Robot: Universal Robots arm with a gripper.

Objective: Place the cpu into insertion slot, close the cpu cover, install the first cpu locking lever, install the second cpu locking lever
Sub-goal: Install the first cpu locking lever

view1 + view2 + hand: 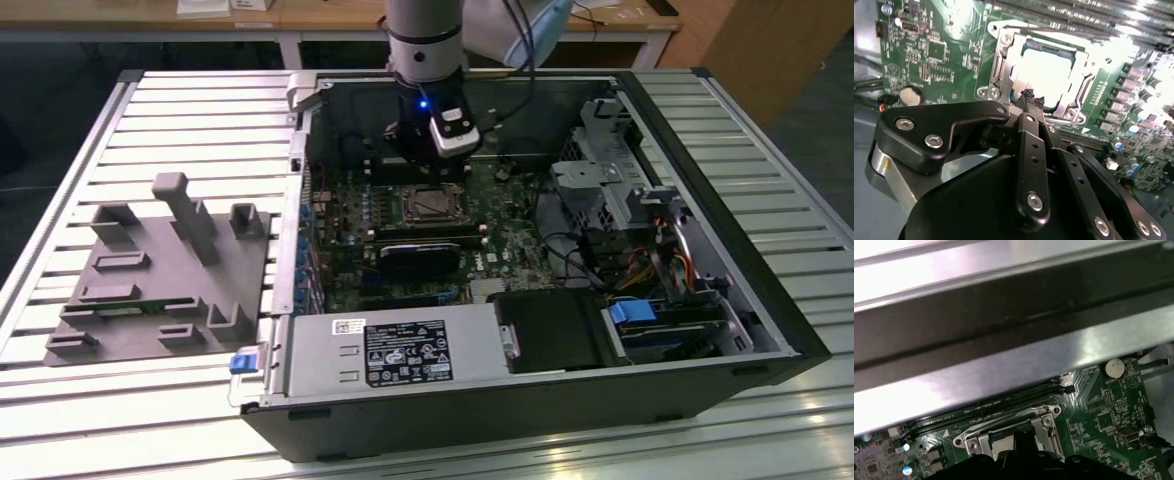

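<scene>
On the exterior view's left lies one grey plastic fixture block (158, 275) with several upright posts, resting on a slatted silver metal table (80, 400). To its right stands one open black computer case (561, 400) with one green motherboard (350, 215) inside, one grey metal power supply box (387, 350) at the near side, and one black rectangular fan card (416, 257) just near of the socket. At the far edge of the room, pale wooden desks (320, 15) are seen.

There is one pale silver square cpu (1046, 72); it lies flat in the square grey-rimmed insertion slot (999, 75) in the middle of the motherboard. One thin silver metal cpu cover (1081, 60) frames the chip and appears to lie down over it, though I cannot tell if it is locked.

The single grey arm (424, 40) comes down vertically from the far side, its wrist just above the far edge of the socket. The black gripper (1033, 102) has its fingers pressed together with nothing between them, and the tips hover close by the far rim of the slot. In the first wrist view the slot (1009, 432) shows beside a bright metal case wall (1004, 350).
</scene>
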